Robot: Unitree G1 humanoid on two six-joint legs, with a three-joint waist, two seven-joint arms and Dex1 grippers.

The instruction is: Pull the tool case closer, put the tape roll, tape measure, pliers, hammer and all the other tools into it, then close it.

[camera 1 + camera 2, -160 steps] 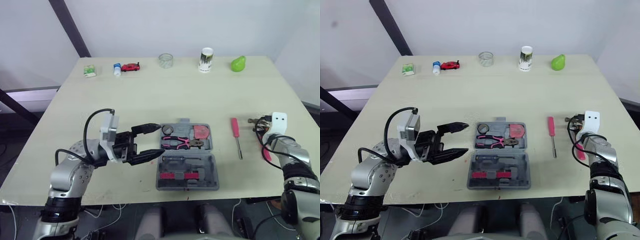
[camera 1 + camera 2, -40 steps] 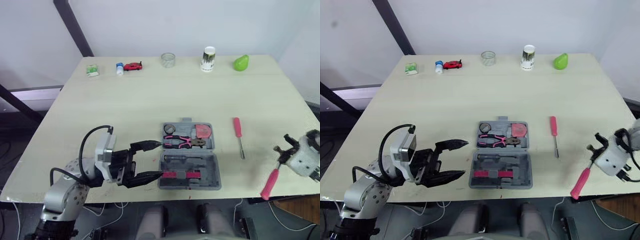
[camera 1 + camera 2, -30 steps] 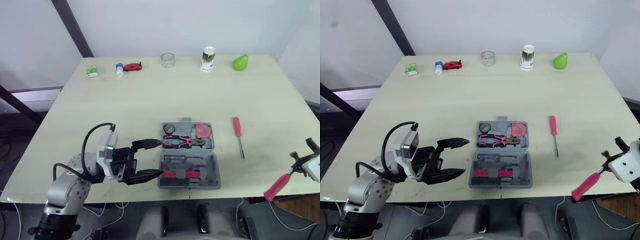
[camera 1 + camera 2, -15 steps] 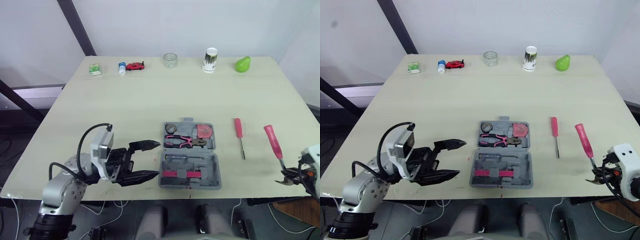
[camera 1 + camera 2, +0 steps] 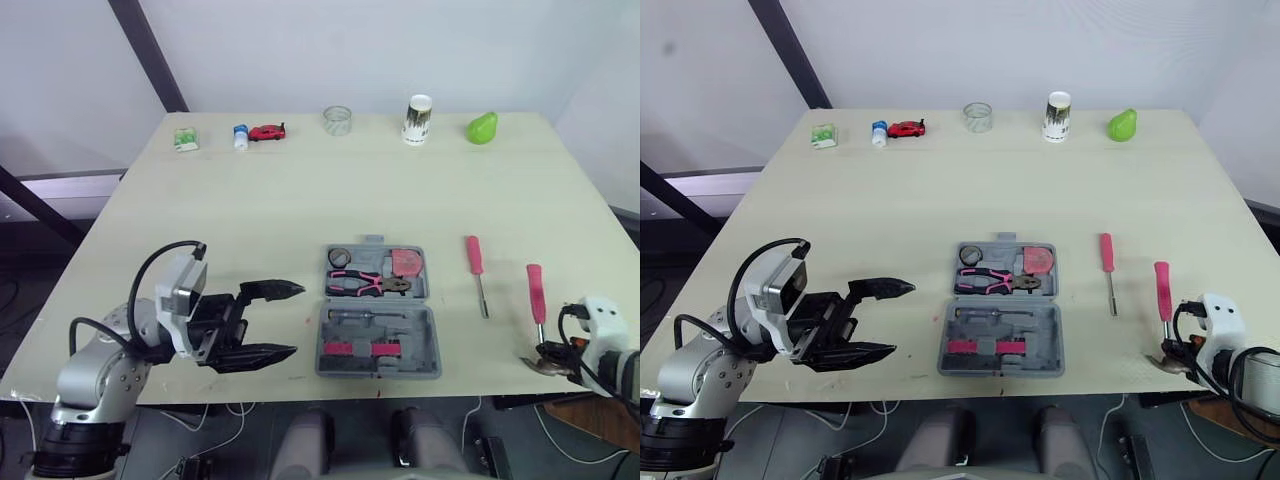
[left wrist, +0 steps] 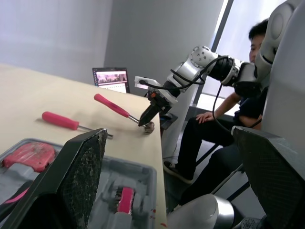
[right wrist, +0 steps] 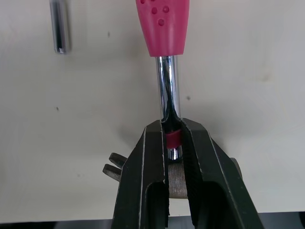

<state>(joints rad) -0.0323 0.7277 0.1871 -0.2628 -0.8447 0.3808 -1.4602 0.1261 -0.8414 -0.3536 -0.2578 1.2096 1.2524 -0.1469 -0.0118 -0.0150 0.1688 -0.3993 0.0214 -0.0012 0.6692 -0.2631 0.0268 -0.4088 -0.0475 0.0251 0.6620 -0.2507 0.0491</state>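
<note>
Hammer [image 7: 167,90]: head at the front right edge of the table [image 5: 300,200], pink handle pointing away from the robot. Right gripper [image 7: 167,130] is clamped on the steel shaft just above the head. Screwdriver [image 5: 475,262] lies between hammer and open tool case [image 5: 434,340]. Left gripper [image 5: 292,320] is spread wide, left of the case.
</note>
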